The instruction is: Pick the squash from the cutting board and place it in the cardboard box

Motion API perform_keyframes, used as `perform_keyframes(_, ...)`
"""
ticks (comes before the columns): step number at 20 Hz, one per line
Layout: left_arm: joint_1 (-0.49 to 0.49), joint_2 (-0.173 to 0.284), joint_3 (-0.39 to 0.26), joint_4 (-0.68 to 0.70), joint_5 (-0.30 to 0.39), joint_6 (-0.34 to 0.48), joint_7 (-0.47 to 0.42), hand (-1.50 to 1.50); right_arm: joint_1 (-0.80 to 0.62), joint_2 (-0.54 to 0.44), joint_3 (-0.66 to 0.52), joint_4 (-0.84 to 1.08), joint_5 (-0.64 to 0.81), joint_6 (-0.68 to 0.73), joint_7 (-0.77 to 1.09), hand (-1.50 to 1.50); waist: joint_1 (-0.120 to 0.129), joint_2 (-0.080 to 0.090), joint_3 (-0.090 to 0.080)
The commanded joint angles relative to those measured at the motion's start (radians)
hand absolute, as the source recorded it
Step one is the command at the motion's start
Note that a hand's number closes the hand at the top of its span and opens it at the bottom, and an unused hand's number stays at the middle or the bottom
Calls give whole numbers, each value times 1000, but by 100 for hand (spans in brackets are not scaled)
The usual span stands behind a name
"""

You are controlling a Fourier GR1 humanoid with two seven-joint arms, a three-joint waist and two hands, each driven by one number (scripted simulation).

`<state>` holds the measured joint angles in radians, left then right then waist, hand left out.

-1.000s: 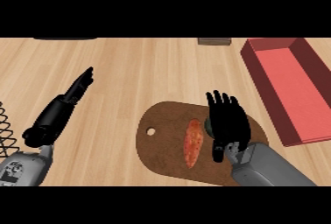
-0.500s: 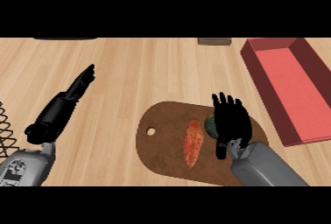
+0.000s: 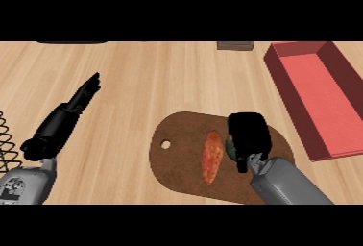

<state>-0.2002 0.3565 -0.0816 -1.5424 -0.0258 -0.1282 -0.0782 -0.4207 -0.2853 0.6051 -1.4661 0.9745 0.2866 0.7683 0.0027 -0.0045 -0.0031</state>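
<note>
Right hand (image 3: 248,137) lowered over green squash (image 3: 211,157)

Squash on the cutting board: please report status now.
Right hand curled over the board, on the squash, not lifting. Left hand open, resting at left. Red box up right, nothing between.

Grey forearms, black left hand (image 3: 67,115), right hand (image 3: 249,135)

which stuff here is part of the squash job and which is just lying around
Job: squash, cutting board, red box, right hand.
Lying about: left hand resting at left, wire rack, orange-red thing on the board, small brown block at the top edge.
</note>
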Motion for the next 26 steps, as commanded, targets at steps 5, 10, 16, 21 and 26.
perform_keyframes(5, -18, -44, -32, -23, -30, -4, 16, 0, -234, 124, -194, 331, -20, -110, -99, 150, 39, 15, 4)
perform_keyframes(10, -59, -45, -34, 33, -32, -22, -21, 0, -431, 100, -393, 549, -94, -220, -171, 150, 80, 38, 5)
perform_keyframes(16, -121, -56, -24, 45, -29, -21, 22, 0, -642, 65, -390, 786, 20, -367, -268, 150, 76, 33, 4)
perform_keyframes(21, -47, -45, -24, -27, -28, -29, 41, 0, -810, 55, -441, 892, 44, -402, -250, 150, 59, 18, 3)
perform_keyframes(26, -57, -76, -18, 34, -48, 5, 21, 0, -832, 53, -497, 872, 101, -589, -13, 150, 31, 17, 3)
